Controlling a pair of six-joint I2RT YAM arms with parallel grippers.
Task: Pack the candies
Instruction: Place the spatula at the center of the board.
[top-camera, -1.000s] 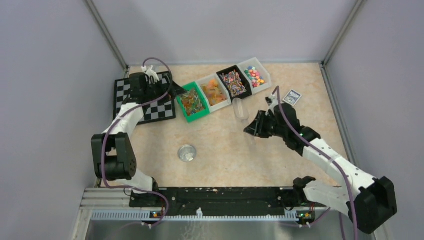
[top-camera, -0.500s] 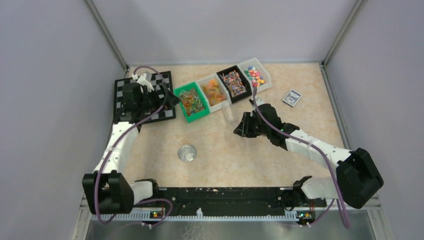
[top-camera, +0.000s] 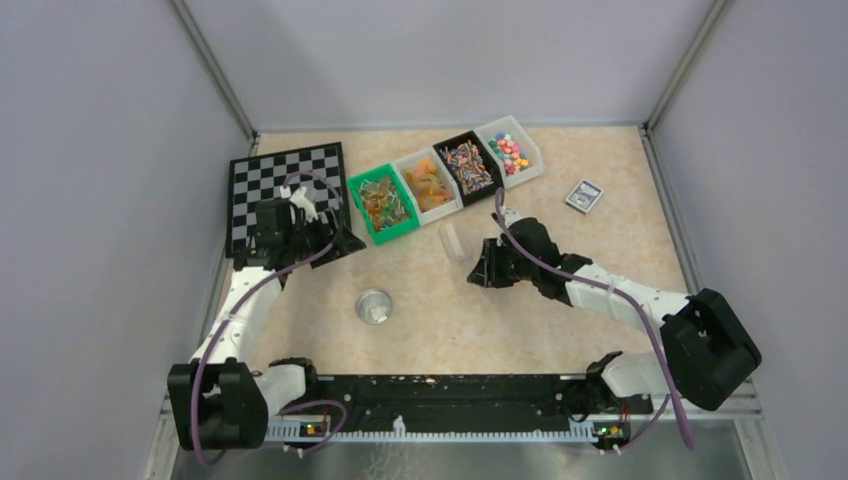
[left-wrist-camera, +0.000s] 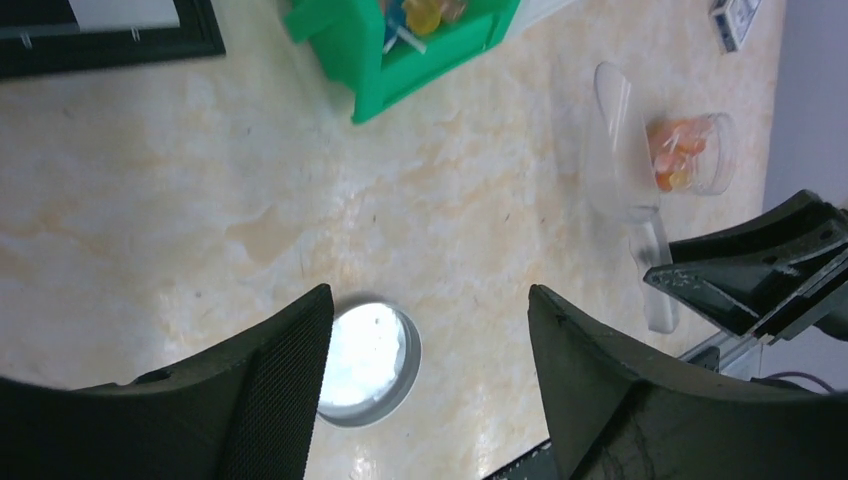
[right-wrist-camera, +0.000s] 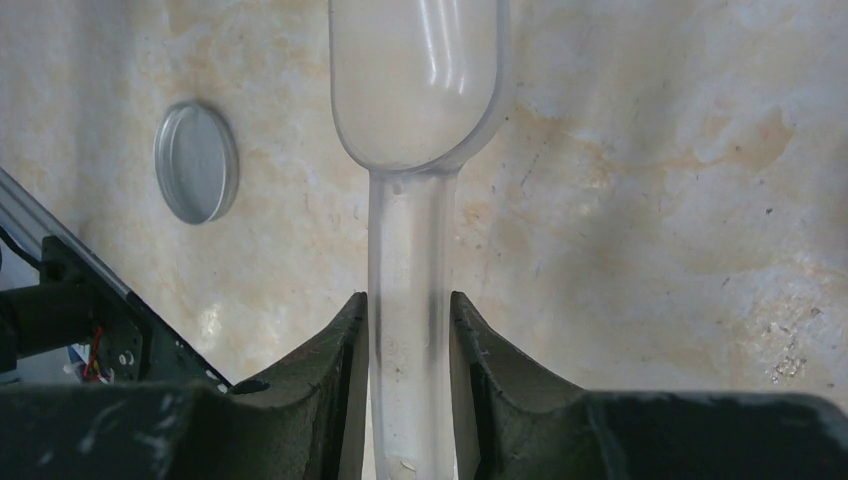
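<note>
Candies (left-wrist-camera: 672, 160) lie in the jar (left-wrist-camera: 722, 150) beside the empty scoop (right-wrist-camera: 420, 90); more fill the bins (top-camera: 392, 233). Right gripper (right-wrist-camera: 408, 305) clamps the scoop handle for ladling. Left gripper (left-wrist-camera: 430, 310) hangs unclenched short of the lid (left-wrist-camera: 365, 352), probably for capping.

Bright green, that bin (left-wrist-camera: 430, 55), and the candies (top-camera: 383, 203) in it showed yellow and orange. Just beside the green bin, a white bin (top-camera: 442, 213) glowed orange inside. Past that, a black bin (top-camera: 487, 192) carried many mixed colours, and the far white bin (top-camera: 525, 179) showed pink, yellow and red. On the green bin's other side, the chessboard (top-camera: 270, 175) wore black-and-white checks. Near the green bin were 1 clear scoop (right-wrist-camera: 420, 90) and 1 silver lid (top-camera: 374, 306), on a beige marbled table (top-camera: 520, 330).
</note>
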